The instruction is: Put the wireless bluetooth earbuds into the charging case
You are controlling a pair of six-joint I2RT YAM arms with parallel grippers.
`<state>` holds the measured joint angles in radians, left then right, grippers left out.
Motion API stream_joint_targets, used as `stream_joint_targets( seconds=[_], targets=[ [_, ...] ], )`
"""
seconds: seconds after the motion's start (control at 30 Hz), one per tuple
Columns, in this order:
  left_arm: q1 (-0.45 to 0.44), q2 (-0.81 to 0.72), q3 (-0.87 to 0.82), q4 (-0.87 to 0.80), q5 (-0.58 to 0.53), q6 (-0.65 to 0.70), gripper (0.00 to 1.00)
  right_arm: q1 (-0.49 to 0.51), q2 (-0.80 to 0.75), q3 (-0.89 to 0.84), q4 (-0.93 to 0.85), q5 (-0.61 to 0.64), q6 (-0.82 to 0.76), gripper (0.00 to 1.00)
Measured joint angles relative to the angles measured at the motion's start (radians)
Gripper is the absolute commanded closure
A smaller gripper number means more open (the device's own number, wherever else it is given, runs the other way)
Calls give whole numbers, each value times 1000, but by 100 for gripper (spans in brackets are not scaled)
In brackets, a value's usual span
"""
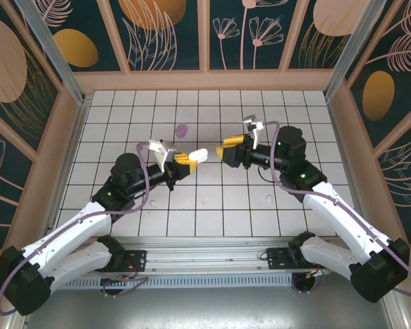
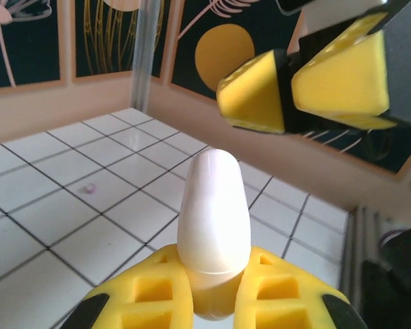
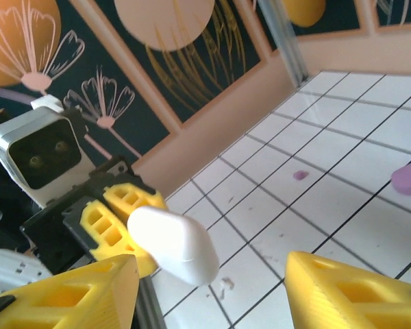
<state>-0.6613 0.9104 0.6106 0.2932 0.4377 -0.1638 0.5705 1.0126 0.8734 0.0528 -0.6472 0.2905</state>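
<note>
Left fingers [image 2: 151, 295] clamp the shut charging case [image 2: 214, 212], contents hidden; right fingers [image 3: 342, 288] apart.

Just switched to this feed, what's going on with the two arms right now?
The left gripper is shut on the charging case, holding it off the tiled table. The right gripper faces it close by, open and empty. The case looks closed.
</note>
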Motion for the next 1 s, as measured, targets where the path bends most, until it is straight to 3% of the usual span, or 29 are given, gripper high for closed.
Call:
stream_joint_targets(
  seconds=[0.27, 0.53, 1.0],
  targets=[
    [0, -61, -55, -61, 10, 180, 100, 136, 53, 18, -97, 48, -161, 42],
    [0, -69, -145, 4, 87, 170, 100, 221, 106, 24, -134, 121, -264, 37],
    [0, -80, -185, 89, 114, 125, 100, 230, 142, 42, -161, 129, -328, 37]
  ],
)
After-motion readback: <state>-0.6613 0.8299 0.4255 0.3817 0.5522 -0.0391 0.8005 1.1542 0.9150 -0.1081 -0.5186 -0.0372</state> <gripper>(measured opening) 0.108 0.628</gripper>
